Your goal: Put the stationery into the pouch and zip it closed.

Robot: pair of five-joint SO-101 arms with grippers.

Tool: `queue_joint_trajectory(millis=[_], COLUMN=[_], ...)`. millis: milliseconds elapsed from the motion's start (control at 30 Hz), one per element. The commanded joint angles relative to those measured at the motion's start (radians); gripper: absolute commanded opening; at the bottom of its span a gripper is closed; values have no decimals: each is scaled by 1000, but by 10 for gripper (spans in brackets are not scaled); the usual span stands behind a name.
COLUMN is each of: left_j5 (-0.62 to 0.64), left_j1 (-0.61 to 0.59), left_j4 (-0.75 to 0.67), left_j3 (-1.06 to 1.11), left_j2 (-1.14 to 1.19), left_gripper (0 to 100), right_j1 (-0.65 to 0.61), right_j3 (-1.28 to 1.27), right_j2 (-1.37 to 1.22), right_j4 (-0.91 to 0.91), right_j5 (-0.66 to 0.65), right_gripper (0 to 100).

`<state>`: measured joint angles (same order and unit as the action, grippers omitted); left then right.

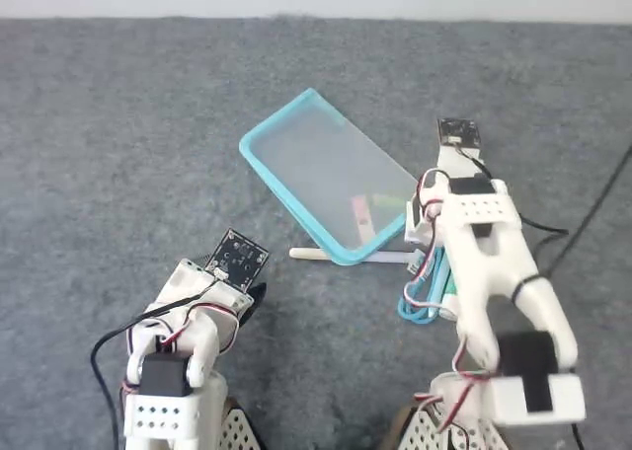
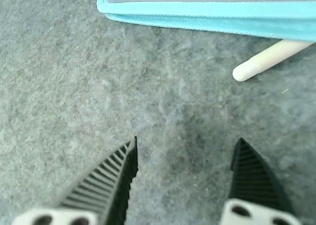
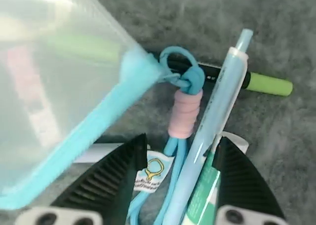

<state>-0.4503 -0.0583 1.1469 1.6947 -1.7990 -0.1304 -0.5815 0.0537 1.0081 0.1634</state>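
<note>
In the high view, a clear pouch (image 1: pixel 326 169) with turquoise edging lies flat near the middle of the grey felt tabletop (image 1: pixel 118 124). A pink item (image 1: pixel 362 216) and a green item (image 1: pixel 390 201) show through its wall near the corner facing the right arm (image 1: pixel 484 243). A white pen (image 1: pixel 316 255) lies against the pouch's near edge, partly under it. The right arm reaches over that corner, with a loop of blue cord (image 1: pixel 420 307) on the tabletop beneath it. The left arm (image 1: pixel 183 341) sits low, well apart from the pouch.

In the left wrist view, the left hand (image 2: pixel 187 146) is spread wide over bare tabletop, holding nothing. The pouch's turquoise edge and the rounded end of the white pen lie beyond its fingertips.

In the right wrist view, the right hand (image 3: pixel 182 143) is spread, its fingers standing either side of a light blue pen (image 3: pixel 217 116) and the blue cord, which carries a pink bead (image 3: pixel 185 114). A dark pen with a green cap (image 3: pixel 269 84) lies crosswise behind them. These pens lie outside the pouch, just beside its corner.
</note>
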Motion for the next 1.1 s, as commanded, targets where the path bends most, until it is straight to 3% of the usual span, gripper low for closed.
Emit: queue_joint_trajectory(millis=[0, 367, 667, 833, 1067], left_j5=[-8, -8, -8, -8, -8], left_j1=[5, 5, 5, 5, 5], left_j4=[5, 5, 5, 5, 5], left_j3=[-8, -8, -8, -8, -8], left_j2=[-29, -29, -29, -29, -29], left_gripper=[291, 291, 291, 291, 291], right_j1=[15, 12, -22, -99, -42], right_j3=[91, 144, 121, 84, 121], right_j2=[-42, -76, 159, 88, -84], right_j4=[-21, -12, 62, -7, -41], right_j5=[-12, -12, -14, -14, -14], right_gripper=[220, 220, 221, 221, 221])
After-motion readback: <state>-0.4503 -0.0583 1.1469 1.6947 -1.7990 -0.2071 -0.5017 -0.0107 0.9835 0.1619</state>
